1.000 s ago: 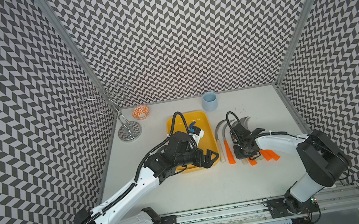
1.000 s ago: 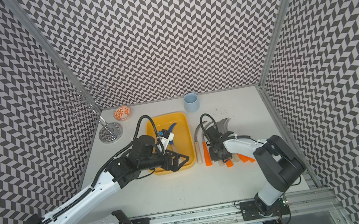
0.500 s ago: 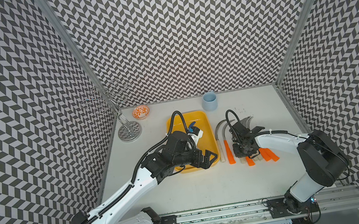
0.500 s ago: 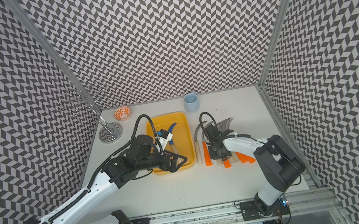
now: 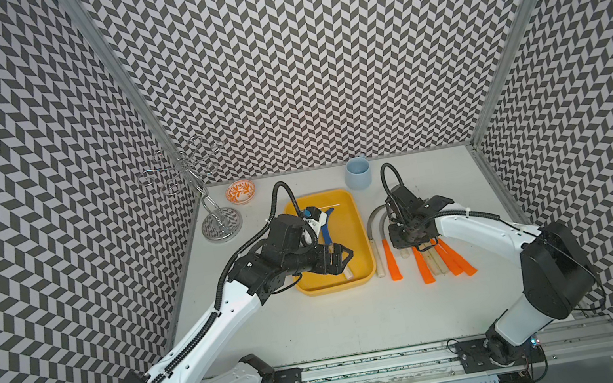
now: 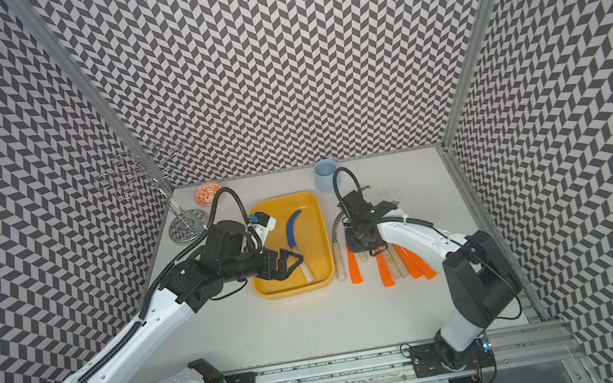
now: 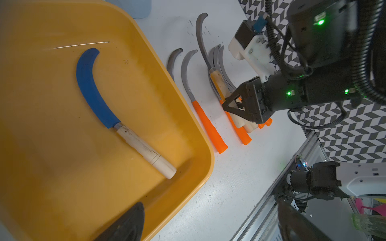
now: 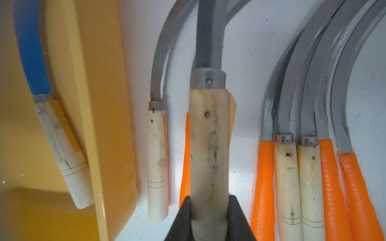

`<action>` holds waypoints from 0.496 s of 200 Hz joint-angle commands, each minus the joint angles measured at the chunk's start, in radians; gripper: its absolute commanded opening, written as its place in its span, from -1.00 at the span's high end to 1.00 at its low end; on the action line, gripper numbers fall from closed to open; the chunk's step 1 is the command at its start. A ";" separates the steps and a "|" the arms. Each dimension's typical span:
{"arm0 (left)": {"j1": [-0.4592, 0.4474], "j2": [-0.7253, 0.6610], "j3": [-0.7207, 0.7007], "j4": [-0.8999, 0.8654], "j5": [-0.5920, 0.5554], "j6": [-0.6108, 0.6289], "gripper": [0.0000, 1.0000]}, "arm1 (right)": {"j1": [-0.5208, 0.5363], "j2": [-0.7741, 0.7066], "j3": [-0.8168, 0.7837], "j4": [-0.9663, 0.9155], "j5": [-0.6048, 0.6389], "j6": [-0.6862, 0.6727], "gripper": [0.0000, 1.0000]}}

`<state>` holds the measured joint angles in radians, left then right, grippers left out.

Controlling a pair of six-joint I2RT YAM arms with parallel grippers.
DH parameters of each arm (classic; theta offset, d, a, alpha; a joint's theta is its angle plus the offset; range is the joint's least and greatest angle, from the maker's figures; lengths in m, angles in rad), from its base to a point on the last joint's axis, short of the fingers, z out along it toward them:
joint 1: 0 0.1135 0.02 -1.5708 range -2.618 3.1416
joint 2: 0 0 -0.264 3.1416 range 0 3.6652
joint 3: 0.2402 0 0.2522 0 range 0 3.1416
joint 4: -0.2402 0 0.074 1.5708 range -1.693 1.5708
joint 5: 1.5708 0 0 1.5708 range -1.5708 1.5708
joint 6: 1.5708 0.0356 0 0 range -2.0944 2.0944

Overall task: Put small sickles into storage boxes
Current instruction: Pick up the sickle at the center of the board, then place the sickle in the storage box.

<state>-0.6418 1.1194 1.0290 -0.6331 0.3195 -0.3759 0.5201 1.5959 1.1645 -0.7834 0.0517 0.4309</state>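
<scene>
So, right claw [image 8: 210, 201] has clamped a wood-handled sickle [image 8: 208, 146], mid-frame, and raised it off the surface [image 8: 246, 52]; yellow tray [image 8: 94, 104] next, I'd say. Left claw [image 6: 294, 267] hangs apart, empty.

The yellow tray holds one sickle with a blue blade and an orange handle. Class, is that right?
Not quite. The yellow tray holds one blue-bladed sickle, but its handle is pale wood, not orange; the left wrist view shows it.
</scene>
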 commanded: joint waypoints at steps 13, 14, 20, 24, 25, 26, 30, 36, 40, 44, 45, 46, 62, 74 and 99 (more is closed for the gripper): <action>0.041 -0.013 0.025 -0.050 0.003 0.019 -1.00 | 0.003 -0.040 0.066 -0.034 -0.003 -0.019 1.00; 0.041 -0.014 0.025 -0.050 0.003 0.018 -1.00 | 0.003 -0.040 0.068 -0.034 -0.003 -0.020 1.00; 0.047 -0.017 0.020 -0.048 0.003 0.013 -1.00 | 0.006 -0.042 0.076 -0.037 -0.003 -0.020 1.00; 0.050 -0.020 0.018 -0.047 0.002 0.008 -0.99 | 0.009 -0.042 0.082 -0.039 -0.003 -0.021 1.00; 0.051 -0.020 0.017 -0.047 0.002 0.007 -0.99 | 0.010 -0.042 0.084 -0.040 -0.003 -0.021 1.00; 0.052 -0.021 0.016 -0.047 0.001 0.007 -0.99 | 0.010 -0.043 0.086 -0.040 -0.003 -0.020 1.00; 0.054 -0.025 0.014 -0.045 -0.002 0.002 -1.00 | 0.013 -0.043 0.091 -0.042 -0.003 -0.020 1.00; 0.056 -0.030 0.008 -0.042 -0.009 -0.008 -1.00 | 0.019 -0.043 0.100 -0.045 -0.004 -0.023 1.00; 0.060 -0.033 0.004 -0.041 -0.011 -0.013 -1.00 | 0.023 -0.043 0.110 -0.048 -0.006 -0.023 1.00; 0.064 -0.036 0.000 -0.040 -0.015 -0.014 -1.00 | 0.028 -0.042 0.118 -0.050 -0.005 -0.024 1.00; 0.065 -0.037 -0.002 -0.040 -0.014 -0.014 -1.00 | 0.028 -0.042 0.119 -0.050 -0.005 -0.024 1.00; 0.066 -0.038 -0.003 -0.040 -0.015 -0.014 -1.00 | 0.029 -0.042 0.121 -0.050 -0.004 -0.024 1.00; 0.083 -0.054 -0.023 -0.040 -0.028 -0.059 -1.00 | 0.048 -0.037 0.152 -0.056 -0.010 -0.030 1.00; 0.099 -0.072 -0.043 -0.039 -0.030 -0.082 -1.00 | 0.062 -0.033 0.175 -0.059 -0.015 -0.030 1.00; 0.129 -0.116 -0.079 -0.034 -0.029 -0.116 -1.00 | 0.094 -0.011 0.230 -0.070 -0.021 -0.027 1.00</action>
<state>-0.5385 1.0481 0.9813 -0.6643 0.3065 -0.4412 0.5846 1.5913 1.3323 -0.8536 0.0410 0.4114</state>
